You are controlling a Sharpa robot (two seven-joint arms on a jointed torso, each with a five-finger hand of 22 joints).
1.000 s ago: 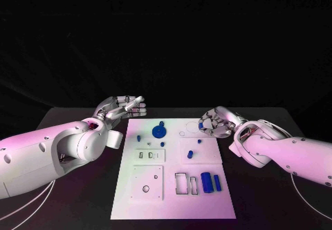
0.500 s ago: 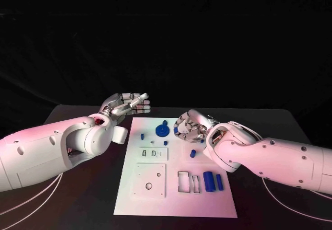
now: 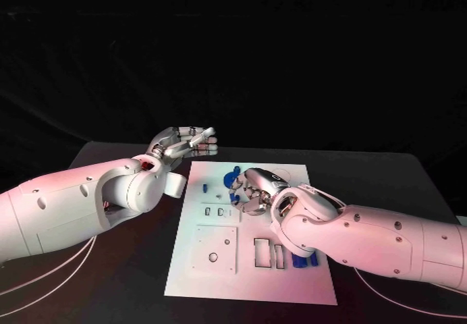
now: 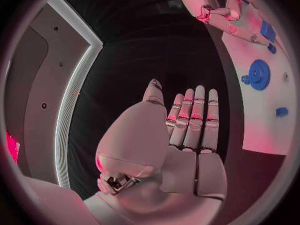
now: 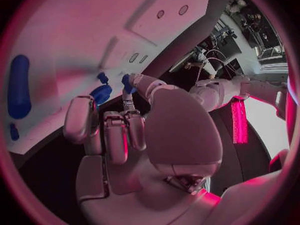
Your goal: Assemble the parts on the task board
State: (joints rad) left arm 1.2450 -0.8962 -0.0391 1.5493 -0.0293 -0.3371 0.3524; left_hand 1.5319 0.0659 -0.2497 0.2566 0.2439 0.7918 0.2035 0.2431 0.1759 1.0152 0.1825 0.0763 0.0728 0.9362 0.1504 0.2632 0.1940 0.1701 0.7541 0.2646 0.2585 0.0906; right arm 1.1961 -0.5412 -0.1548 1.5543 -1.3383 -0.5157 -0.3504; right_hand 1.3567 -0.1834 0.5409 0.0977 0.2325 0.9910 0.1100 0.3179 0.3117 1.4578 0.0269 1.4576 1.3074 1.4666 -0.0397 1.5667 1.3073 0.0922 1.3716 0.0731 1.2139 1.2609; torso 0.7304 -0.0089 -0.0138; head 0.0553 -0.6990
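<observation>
Gear [image 3: 231, 180]: rigid, light plastic; judged best pinched by rim.
Right hand [image 3: 255, 192]: over task board [image 3: 292, 283], grasp unclear.
Left hand [image 3: 185, 143]: released, empty.

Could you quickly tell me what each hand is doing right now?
Left hand: open, holding nothing.
Right hand: over the board; grip cannot be told.

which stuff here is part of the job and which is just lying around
Job:
task board
blue gear
blue pegs
long blue cylinders
right hand, over the board
left hand, off the board

Lying about:
black table
</observation>
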